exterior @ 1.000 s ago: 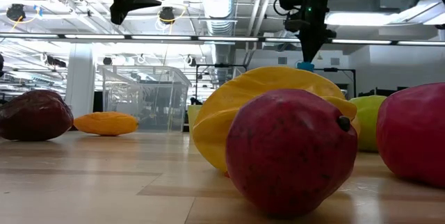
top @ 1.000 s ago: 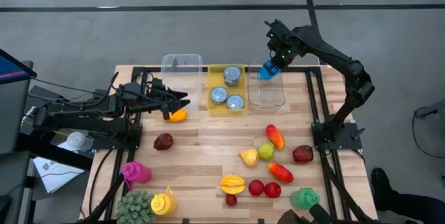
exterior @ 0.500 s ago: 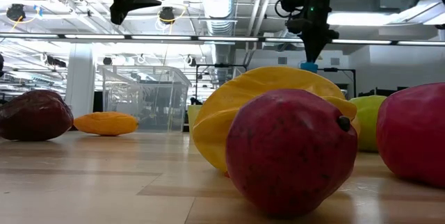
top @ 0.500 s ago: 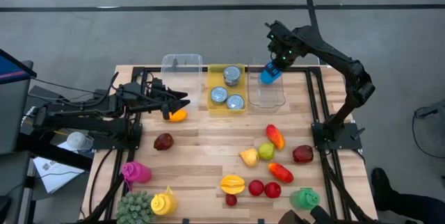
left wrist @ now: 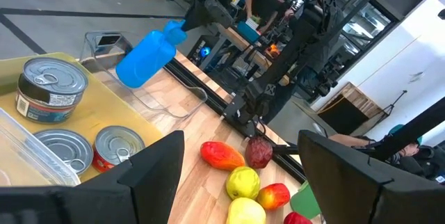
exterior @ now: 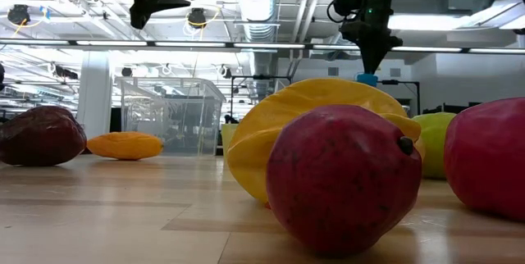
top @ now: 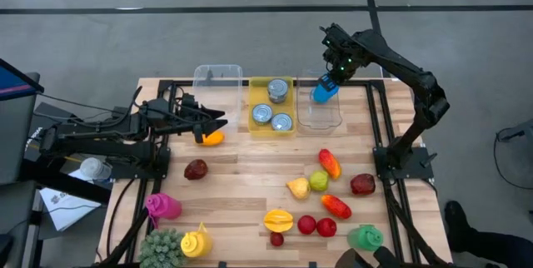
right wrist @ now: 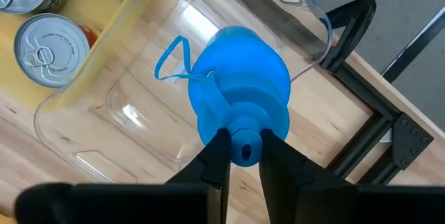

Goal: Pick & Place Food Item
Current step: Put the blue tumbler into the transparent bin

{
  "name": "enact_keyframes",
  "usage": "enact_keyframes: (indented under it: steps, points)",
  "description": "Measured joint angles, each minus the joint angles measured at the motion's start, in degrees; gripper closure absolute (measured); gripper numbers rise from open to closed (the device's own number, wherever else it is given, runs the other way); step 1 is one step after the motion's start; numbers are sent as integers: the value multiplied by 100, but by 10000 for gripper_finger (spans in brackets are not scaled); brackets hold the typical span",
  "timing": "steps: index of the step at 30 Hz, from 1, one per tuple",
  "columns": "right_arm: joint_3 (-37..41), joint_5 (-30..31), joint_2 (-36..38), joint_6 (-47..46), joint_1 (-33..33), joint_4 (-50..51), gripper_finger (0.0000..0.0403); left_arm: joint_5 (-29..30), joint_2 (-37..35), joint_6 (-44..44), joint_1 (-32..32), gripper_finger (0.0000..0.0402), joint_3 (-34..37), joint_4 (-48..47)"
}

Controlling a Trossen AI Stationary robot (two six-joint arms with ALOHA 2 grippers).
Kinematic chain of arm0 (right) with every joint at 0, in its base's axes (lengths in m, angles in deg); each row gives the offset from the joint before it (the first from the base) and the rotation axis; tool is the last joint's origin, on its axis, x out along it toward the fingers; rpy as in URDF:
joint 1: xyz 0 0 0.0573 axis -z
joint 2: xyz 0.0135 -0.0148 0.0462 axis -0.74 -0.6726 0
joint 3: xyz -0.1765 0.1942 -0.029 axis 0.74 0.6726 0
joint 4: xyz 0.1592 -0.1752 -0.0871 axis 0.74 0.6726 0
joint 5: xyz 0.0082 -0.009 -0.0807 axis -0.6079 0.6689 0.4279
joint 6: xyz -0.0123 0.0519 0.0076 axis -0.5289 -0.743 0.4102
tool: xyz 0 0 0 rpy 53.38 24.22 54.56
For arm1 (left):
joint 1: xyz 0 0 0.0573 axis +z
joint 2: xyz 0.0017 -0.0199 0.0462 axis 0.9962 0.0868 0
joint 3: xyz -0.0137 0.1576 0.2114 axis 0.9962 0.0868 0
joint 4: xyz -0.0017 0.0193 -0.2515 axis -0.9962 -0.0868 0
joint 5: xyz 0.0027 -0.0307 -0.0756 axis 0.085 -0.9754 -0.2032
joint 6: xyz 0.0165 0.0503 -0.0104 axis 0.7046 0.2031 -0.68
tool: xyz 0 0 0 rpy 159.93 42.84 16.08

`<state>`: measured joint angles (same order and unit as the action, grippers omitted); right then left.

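A blue plastic bottle (top: pixel 323 92) with a thin loop handle hangs over the empty clear bin (top: pixel 321 115) at the table's far right. My right gripper (top: pixel 337 71) is shut on it from above. The left wrist view shows the bottle (left wrist: pixel 142 60) tilted in the air over the bin. My left gripper (top: pixel 220 121) is open and held level at the table's left, above an orange fruit (top: pixel 213 138) that lies on the wood. Nothing is between its fingers (left wrist: pixel 156 175). My right gripper pinches the blue bottle's capped neck (right wrist: pixel 243 142) between its two fingers (right wrist: pixel 214 156). The fingers point steeply down at it from above. The bottle hangs below them, a little tilted, its body (right wrist: pixel 243 88) clear of the bin under it.
A yellow bin (top: pixel 254 93) holding three cans stands left of the clear bin, and another clear bin (top: pixel 218 79) is farther left. Several toy fruits lie on the near right part of the table (top: pixel 241 168). Pink, yellow and green items sit along the near edge.
My right gripper has tipped slightly while staying shut. The blue bottle has swung a little toward the table's near edge, farther over the clear bin.
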<state>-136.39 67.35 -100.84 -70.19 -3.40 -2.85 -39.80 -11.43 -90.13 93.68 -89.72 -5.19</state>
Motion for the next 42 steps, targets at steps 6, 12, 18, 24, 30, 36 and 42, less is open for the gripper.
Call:
enact_keyframes:
  steps: [6, 12, 18, 24, 30, 36, 42]
  points:
    - [0, 2, 0, 0, 0, -4, 352, 2, -2, -20, 0, 128, 0, 0]
    - [9, 4, -39, -46, 44, -13, 352, 6, -1, -20, 0, 128, 0, 0]
    - [9, 4, -39, -111, 48, -212, 352, 26, 0, -20, 0, 128, 0, 0]
    - [9, 15, -39, -107, 149, -225, 352, 24, 0, -20, 0, 128, 0, 0]
    - [115, -44, -41, -4, 273, -416, 352, 21, -1, -13, 0, 128, 0, 0]
    - [122, -142, -42, 20, 295, -489, 352, 18, 0, -9, 0, 128, 0, -1]
    - [123, -138, -42, 13, 352, -455, 352, 15, 0, -2, 0, 128, 0, 0]
